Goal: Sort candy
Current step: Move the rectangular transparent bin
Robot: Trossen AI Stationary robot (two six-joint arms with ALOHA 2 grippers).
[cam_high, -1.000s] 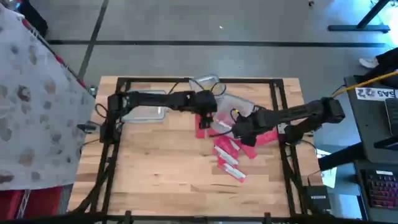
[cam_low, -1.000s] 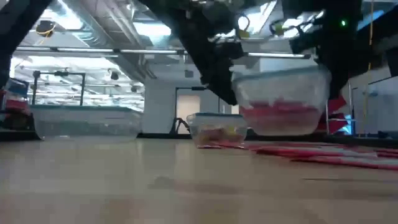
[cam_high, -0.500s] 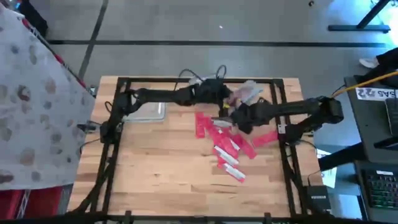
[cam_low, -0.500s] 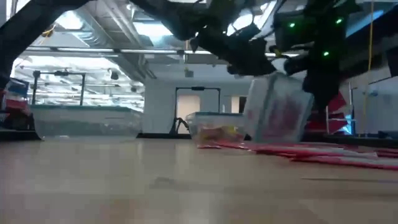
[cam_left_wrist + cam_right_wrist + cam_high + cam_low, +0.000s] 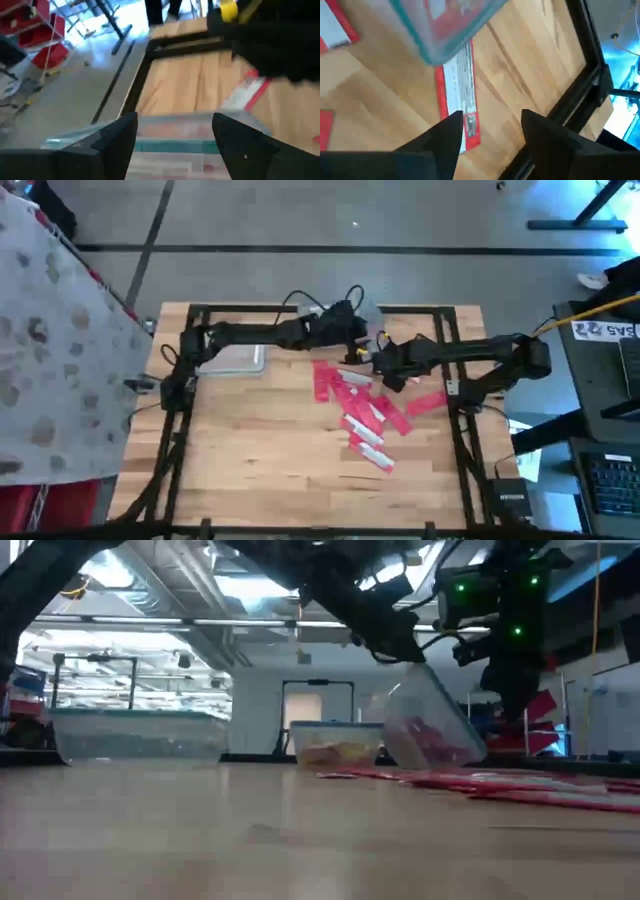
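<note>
Table (image 5: pixel 250 450) | red candy (image 5: pixel 365 418) scattered, just beside right gripper (image 5: pixel 385 370), unheld

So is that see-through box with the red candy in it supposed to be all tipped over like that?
It does look odd: the clear tub leans steeply on the table, red candy heaped in its low end. More red packets lie scattered across the wood.

Wooden desk (image 5: pixel 260 440) with a black frame round its edge. Clear tub (image 5: pixel 432 730) tilted steeply on one edge near the far side. Second clear tub (image 5: pixel 338 745) upright just beside it. Third, wider clear tub (image 5: pixel 140 735) well apart toward the other end, seen from above as a grey rectangle (image 5: pixel 235 360). Grey floor (image 5: pixel 300 220) beyond.
</note>
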